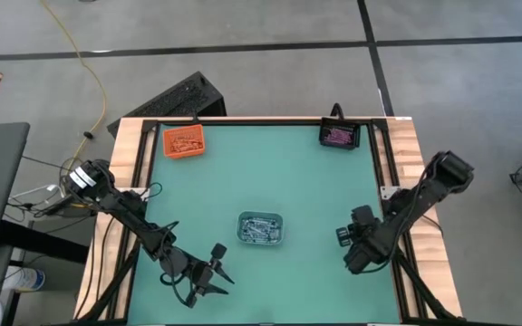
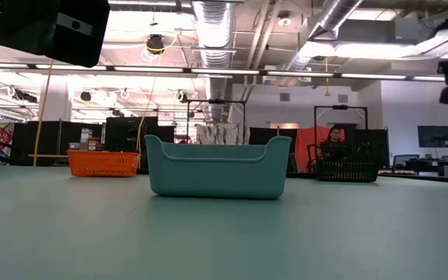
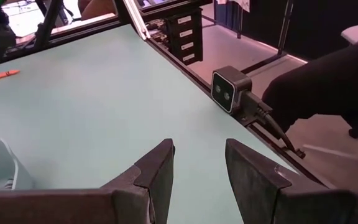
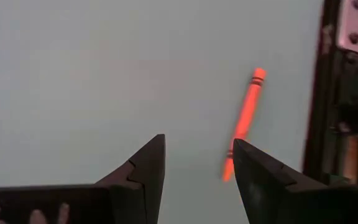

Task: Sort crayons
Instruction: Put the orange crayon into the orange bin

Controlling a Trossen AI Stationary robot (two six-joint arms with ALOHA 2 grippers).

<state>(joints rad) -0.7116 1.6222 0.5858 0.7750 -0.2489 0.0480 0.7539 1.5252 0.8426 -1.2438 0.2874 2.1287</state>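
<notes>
Crayons fill the teal tray (image 1: 261, 228) mid-table from above, with an orange tray (image 1: 183, 142) and a black tray (image 1: 340, 135) at the far edge. Left gripper (image 1: 214, 272) and right gripper (image 1: 350, 249) flank it, empty. Right wrist: fingers spread, an orange crayon (image 4: 244, 121) lying just beyond. Left wrist: fingers (image 3: 157, 177) parted over bare mat.
</notes>
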